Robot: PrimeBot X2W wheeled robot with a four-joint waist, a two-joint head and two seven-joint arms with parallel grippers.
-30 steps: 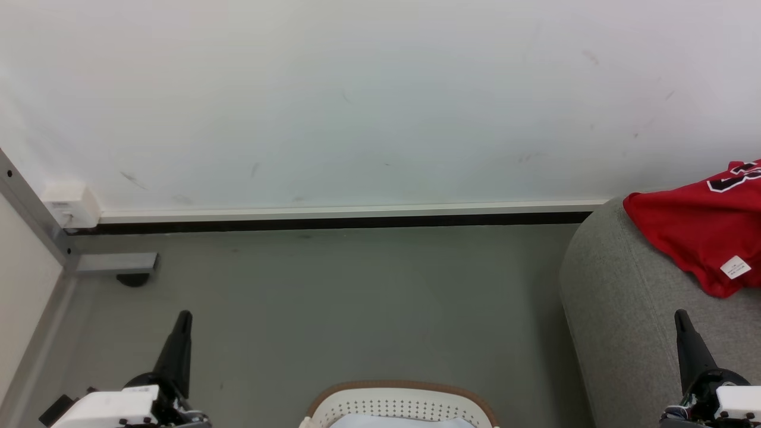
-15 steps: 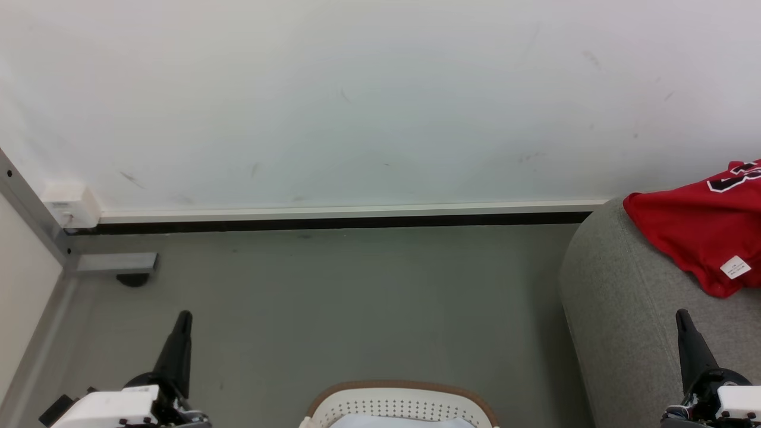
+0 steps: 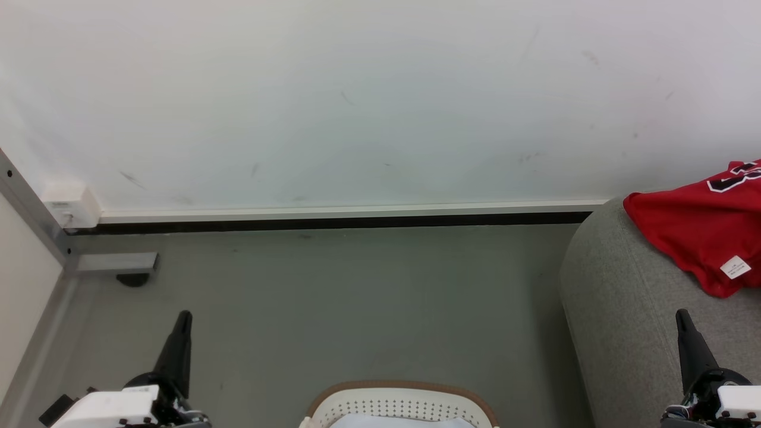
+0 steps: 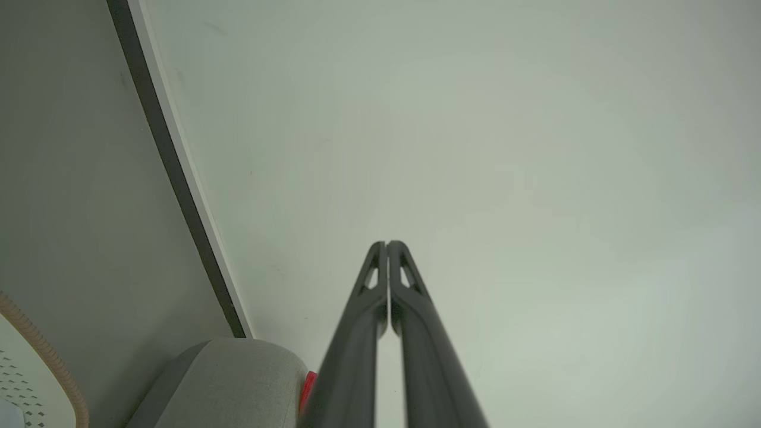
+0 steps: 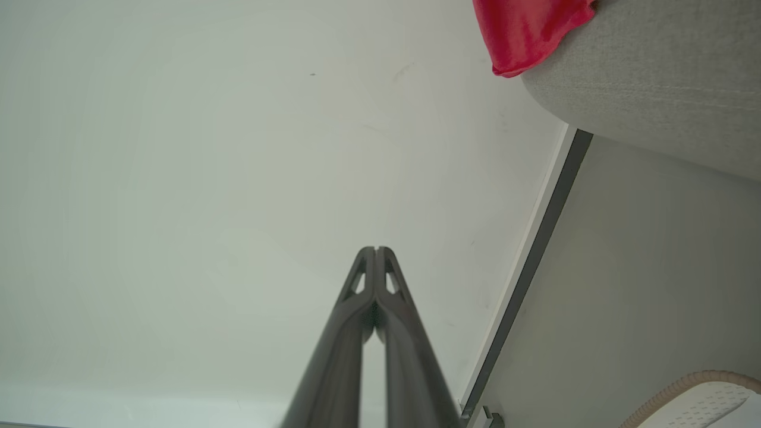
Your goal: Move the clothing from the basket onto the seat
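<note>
The red clothing with a white tag lies on the grey seat at the head view's right edge. The cream basket with a brown rim stands at the bottom centre, something pale inside it. My left gripper stays shut and empty over the floor, left of the basket. My right gripper is shut and empty in front of the seat, below the clothing. In the left wrist view the left gripper points at the wall, fingers pressed together. In the right wrist view the right gripper does the same, with the clothing and seat at top right.
A white wall with a dark baseboard runs across the back. A metal frame with a foot and a white box stands at the left. Grey floor lies between the basket and the wall.
</note>
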